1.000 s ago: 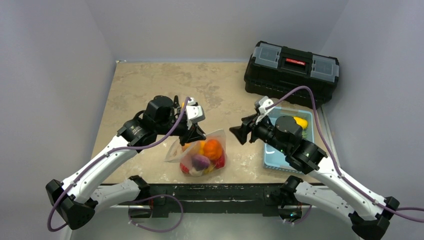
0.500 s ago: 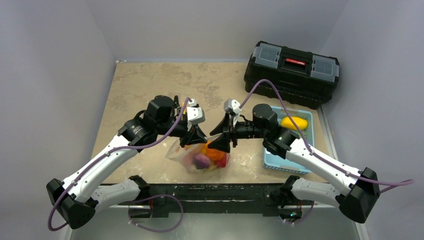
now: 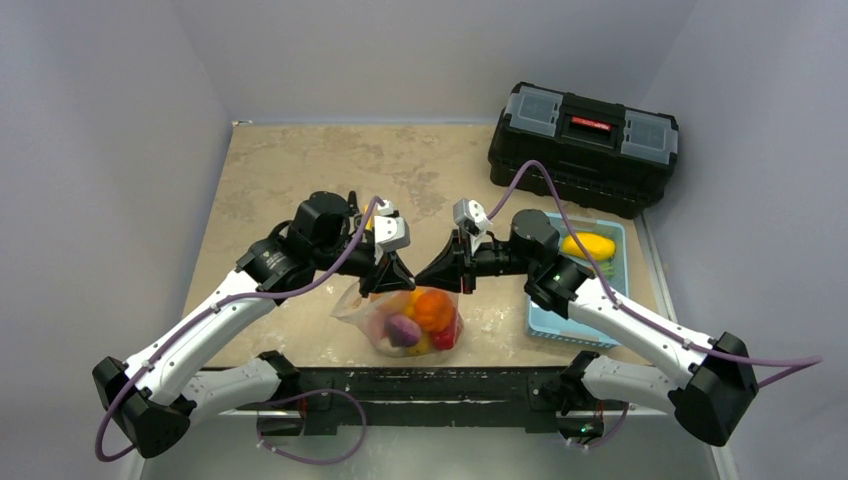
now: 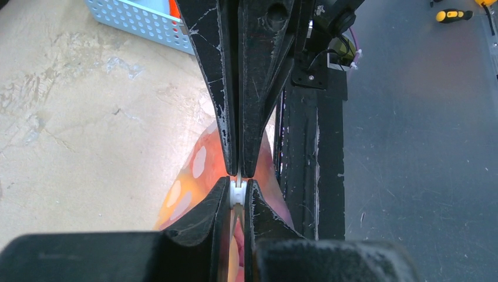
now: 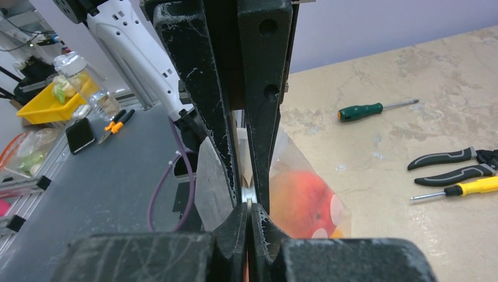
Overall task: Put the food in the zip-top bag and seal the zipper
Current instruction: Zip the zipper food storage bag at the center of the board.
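The zip-top bag (image 3: 355, 308) hangs just above the table's near edge between both arms, holding the food: an orange piece (image 3: 432, 306), a purple one (image 3: 403, 327) and a red one (image 3: 449, 336). My left gripper (image 3: 384, 283) is shut on the zipper (image 4: 236, 192) at the bag's top edge. My right gripper (image 3: 429, 280) is shut on the same edge, tip to tip with the left. In the right wrist view the right gripper (image 5: 249, 207) pinches the strip, with orange food (image 5: 302, 202) behind clear plastic. One yellow piece (image 3: 588, 245) lies in the tray.
The light-blue tray (image 3: 560, 322) sits at the right, a black toolbox (image 3: 583, 145) behind it. In the right wrist view a green screwdriver (image 5: 376, 108), black pliers (image 5: 452, 164) and a yellow-handled screwdriver (image 5: 464, 188) lie on a beige surface.
My right arm swung left from the tray to the bag and its jaws closed on the top edge beside the left gripper. The bag shifted slightly. The left gripper kept its hold.
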Controlling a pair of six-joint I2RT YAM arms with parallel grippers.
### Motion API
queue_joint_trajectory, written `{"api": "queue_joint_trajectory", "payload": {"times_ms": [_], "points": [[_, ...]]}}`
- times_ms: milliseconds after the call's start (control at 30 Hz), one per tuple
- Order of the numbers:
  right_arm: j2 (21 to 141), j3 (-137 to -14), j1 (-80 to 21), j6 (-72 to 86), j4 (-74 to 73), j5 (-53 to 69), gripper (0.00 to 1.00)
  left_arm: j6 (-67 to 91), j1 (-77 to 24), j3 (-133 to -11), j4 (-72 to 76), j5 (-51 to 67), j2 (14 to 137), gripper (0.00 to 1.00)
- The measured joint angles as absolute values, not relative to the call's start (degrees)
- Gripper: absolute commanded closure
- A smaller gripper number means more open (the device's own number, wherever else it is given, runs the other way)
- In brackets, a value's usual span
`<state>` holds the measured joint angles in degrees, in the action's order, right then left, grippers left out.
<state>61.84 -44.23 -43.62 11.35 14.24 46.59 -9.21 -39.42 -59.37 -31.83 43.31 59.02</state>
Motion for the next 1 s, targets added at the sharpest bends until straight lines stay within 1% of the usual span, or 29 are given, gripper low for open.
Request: {"api": "queue_joint_trajectory", "payload": {"times_ms": [267,367,433,533,633,767,1000], "points": [[61.9,-44.0,-43.1,10.5,14.0,47.7,1.00,-9.2,-39.6,-59.4,-31.9,43.6,59.1,1.00],[61.9,-44.4,-43.3,9.4,12.3,45.1,1.00,-9.2,-39.6,-59.4,-32.0,42.7,59.2,1.00],[61.3,-44.3,-44.8,8.8,11.4,39.9,1.00,-9.2,-39.5,-59.4,-32.0,41.0,59.3,1.00],[58.3,-42.8,-49.8,7.5,10.5,25.8,1.00,-9.1,-39.4,-59.4,-31.8,39.0,59.4,1.00],[56.1,-41.9,-53.0,6.9,9.8,15.0,1.00,-9.1,-39.4,-59.4,-30.6,37.6,59.6,1.00],[54.6,-40.8,-53.6,6.6,10.2,5.3,1.00,-9.1,-39.3,-59.4,-28.7,35.4,60.2,1.00],[50.9,-39.0,-53.7,6.4,8.4,-6.1,1.00,-9.2,-39.4,-59.4,-27.7,33.7,60.9,1.00]]}}
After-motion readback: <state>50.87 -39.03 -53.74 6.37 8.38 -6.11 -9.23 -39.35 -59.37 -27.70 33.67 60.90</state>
